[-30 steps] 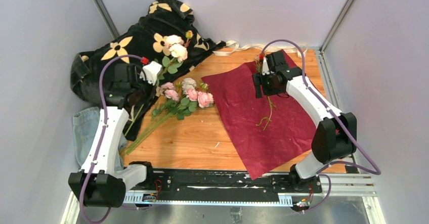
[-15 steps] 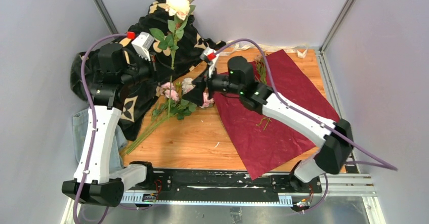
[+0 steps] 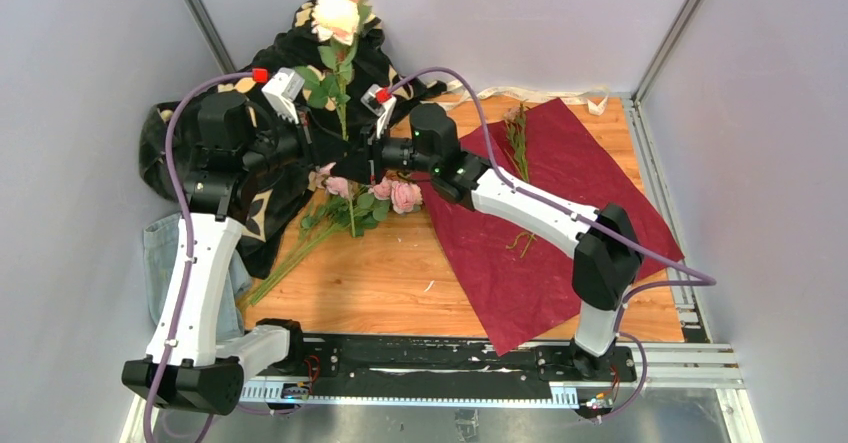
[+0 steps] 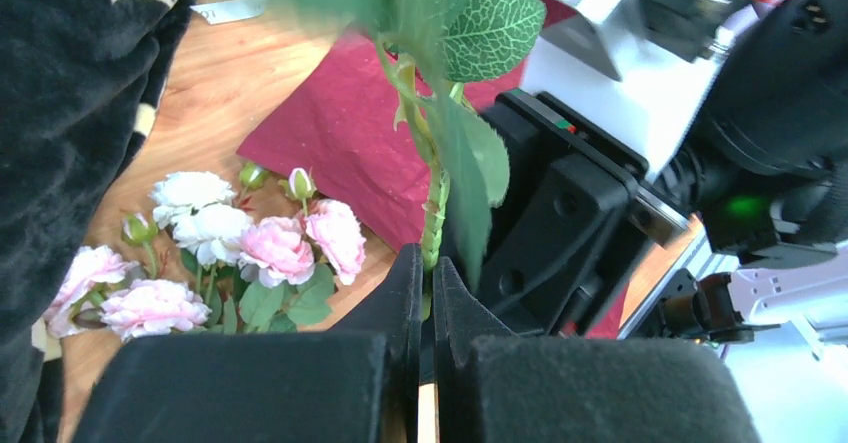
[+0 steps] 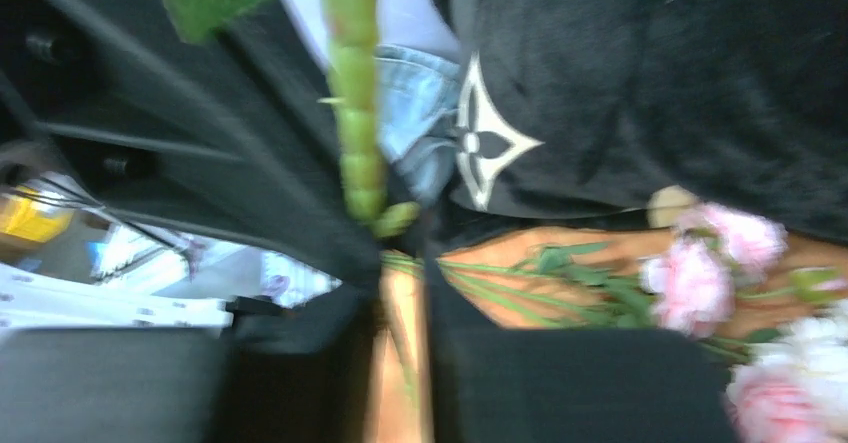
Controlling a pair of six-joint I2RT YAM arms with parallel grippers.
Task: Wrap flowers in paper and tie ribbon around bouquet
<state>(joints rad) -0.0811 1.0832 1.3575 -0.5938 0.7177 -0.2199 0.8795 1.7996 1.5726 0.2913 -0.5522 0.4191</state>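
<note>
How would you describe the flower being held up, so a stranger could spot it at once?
Start at the black blanket in the far left corner. Beside it the left gripper pinches a green stem that stands upright. That tall flower carries a pale cream-yellow bloom high above everything, while the pink roses lie flat on the table.

The left gripper [image 4: 425, 271] pinches tight on a leafy green stem [image 4: 435, 213], center frame. Pink and cream flowers [image 4: 250, 253] lie lower left, maroon paper [image 4: 340, 123] behind.

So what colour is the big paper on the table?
The paper is dark maroon, clearest in the top view.
</note>
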